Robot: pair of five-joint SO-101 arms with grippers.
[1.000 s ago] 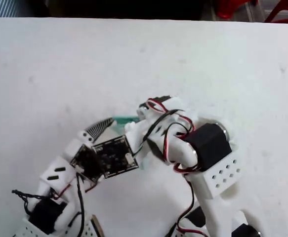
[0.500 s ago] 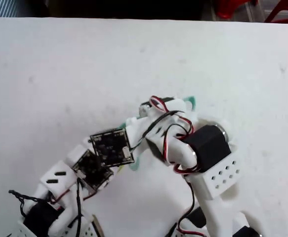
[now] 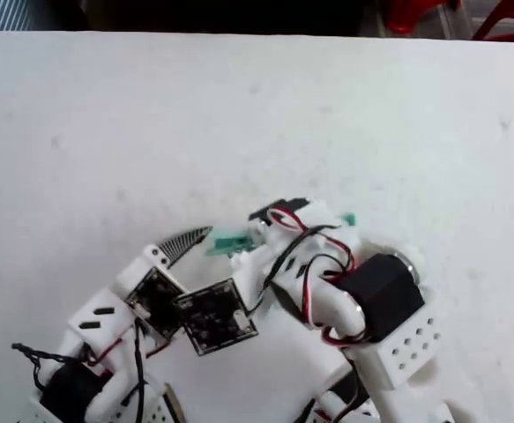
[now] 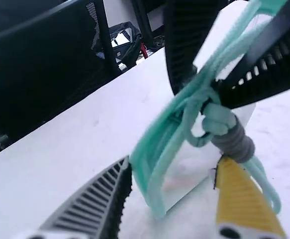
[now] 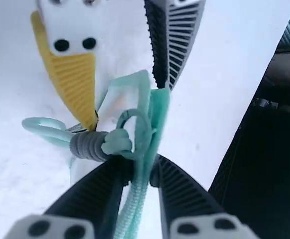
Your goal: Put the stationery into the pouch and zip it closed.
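The mint-green pouch [image 3: 225, 238] lies on the white table, mostly hidden under the right arm [image 3: 362, 300]; a second bit of it pokes out at the arm's far side. In the right wrist view my right gripper [image 5: 141, 167] is shut on the pouch's zip edge [image 5: 145, 107]. The zip pull, a grey bead [image 5: 87, 146] on a mint cord, hangs beside that grip. My left gripper [image 4: 173, 169] straddles the pouch's end [image 4: 159, 154], open, its black ribbed finger [image 3: 186, 241] against one corner and its yellow finger [image 4: 239, 199] by the grey bead [image 4: 234, 144].
The white table [image 3: 107, 115] stretches wide behind and to both sides of the arms. Its far edge meets a dark floor with red chair legs [image 3: 503, 18] at the back right. Both arms' bases crowd the near edge.
The left arm swung right under the right arm's wrist, then came back left, so its black finger shows again beside the pouch. The right arm and the pouch shifted slightly toward the near edge.
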